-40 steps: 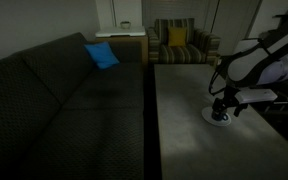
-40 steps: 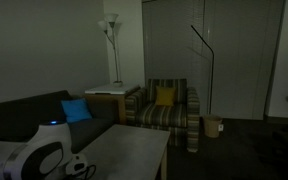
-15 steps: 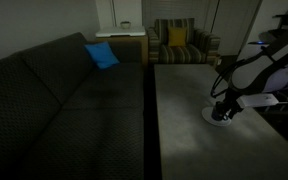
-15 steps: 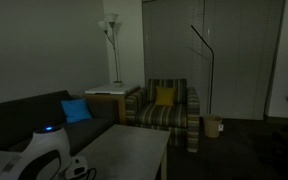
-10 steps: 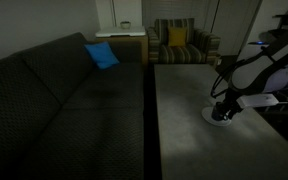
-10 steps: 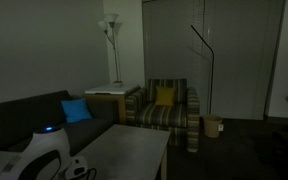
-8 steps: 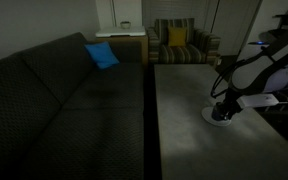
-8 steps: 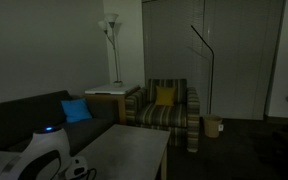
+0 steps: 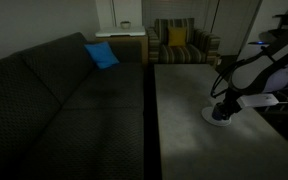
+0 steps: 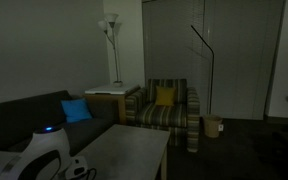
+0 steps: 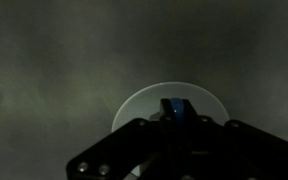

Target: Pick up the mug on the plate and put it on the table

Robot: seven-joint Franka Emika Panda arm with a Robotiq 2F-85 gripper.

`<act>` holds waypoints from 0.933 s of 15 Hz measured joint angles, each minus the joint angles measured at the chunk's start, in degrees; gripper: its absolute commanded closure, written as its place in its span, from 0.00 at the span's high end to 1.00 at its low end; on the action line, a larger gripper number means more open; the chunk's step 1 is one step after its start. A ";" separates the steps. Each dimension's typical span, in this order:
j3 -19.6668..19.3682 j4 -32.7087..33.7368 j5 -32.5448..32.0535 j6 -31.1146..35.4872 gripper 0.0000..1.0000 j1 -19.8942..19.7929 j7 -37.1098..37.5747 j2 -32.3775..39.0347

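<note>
The wrist view looks down on the white plate (image 11: 134, 106), which lies on the grey table (image 11: 54, 60). The small dark blue mug (image 11: 179, 106) stands on it. My gripper (image 11: 179, 116) is shut on the mug, its dark fingers meeting around the mug from both sides. The mug's lower part is hidden behind the jaws. In an exterior view the gripper (image 9: 221, 110) hangs straight down onto the plate (image 9: 212, 118) near the table's (image 9: 184, 110) right edge; the mug itself can just be made out there.
A long dark patterned sofa (image 9: 64, 100) with a blue cushion (image 9: 101, 55) runs along the table's left side. A striped armchair (image 9: 179, 42) with a yellow cushion stands beyond the far end, beside a side table (image 9: 124, 40). A floor lamp (image 10: 110, 40) stands behind.
The arm has come slightly lower over the plate since the earliest frames. Over the last second nothing visibly moves in the exterior views.
</note>
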 measured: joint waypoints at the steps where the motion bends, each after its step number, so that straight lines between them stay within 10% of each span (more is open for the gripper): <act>1: 0.00 0.00 0.00 0.00 0.03 0.00 -0.01 0.00; 14: -2.36 -2.79 -2.90 2.42 0.03 5.51 -2.38 -3.49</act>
